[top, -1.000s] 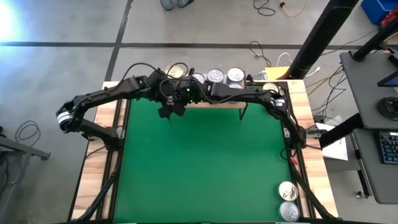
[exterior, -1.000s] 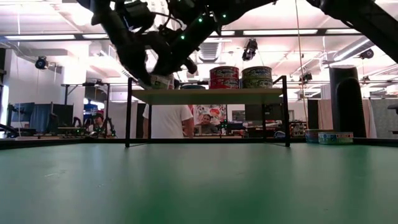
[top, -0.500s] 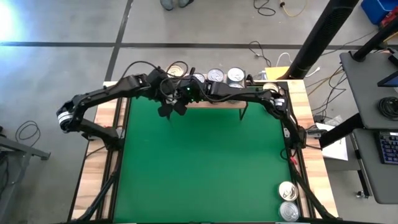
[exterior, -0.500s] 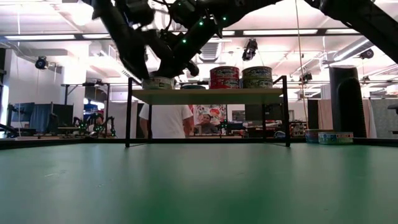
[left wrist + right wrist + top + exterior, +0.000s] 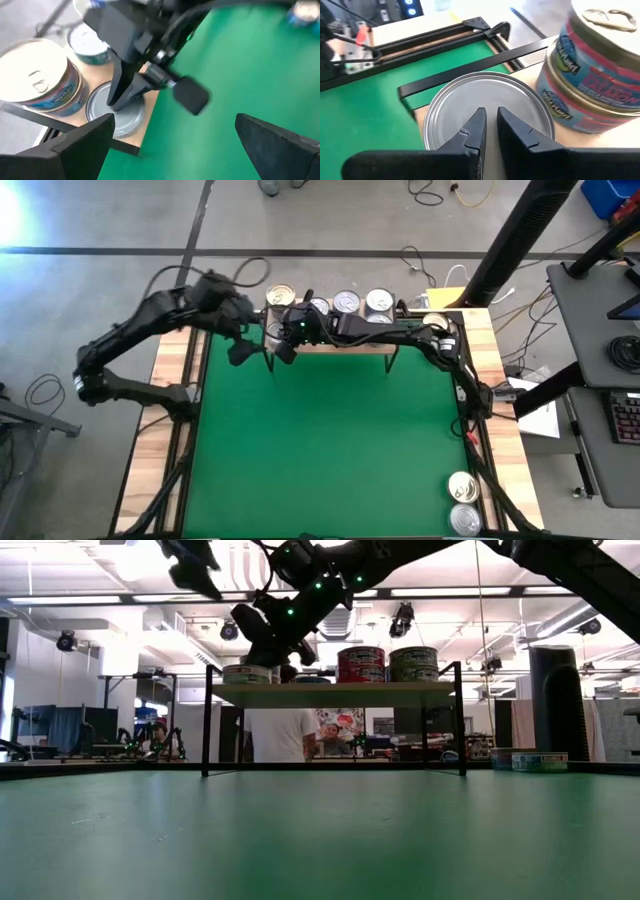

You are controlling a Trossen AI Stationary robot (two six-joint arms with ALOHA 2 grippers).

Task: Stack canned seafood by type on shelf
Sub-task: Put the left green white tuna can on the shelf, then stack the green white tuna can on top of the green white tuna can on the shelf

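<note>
Canned seafood lines the shelf (image 5: 345,338) at the table's far edge: a silver-topped tin (image 5: 487,107) sits at the shelf's left end, a two-high stack with blue and red labels (image 5: 592,80) just beside it, and more stacks (image 5: 386,664) run toward the right end. Right gripper (image 5: 487,131) hovers directly over that silver tin, fingers nearly pressed together with only a thin gap, pinching nothing. Left gripper (image 5: 238,348) hangs off the shelf's left end, fingers (image 5: 85,145) spread wide and empty. Two more tins (image 5: 462,502) wait at the green mat's near right corner. Behind the shelf, a person in a white shirt (image 5: 278,734) stands.
</note>
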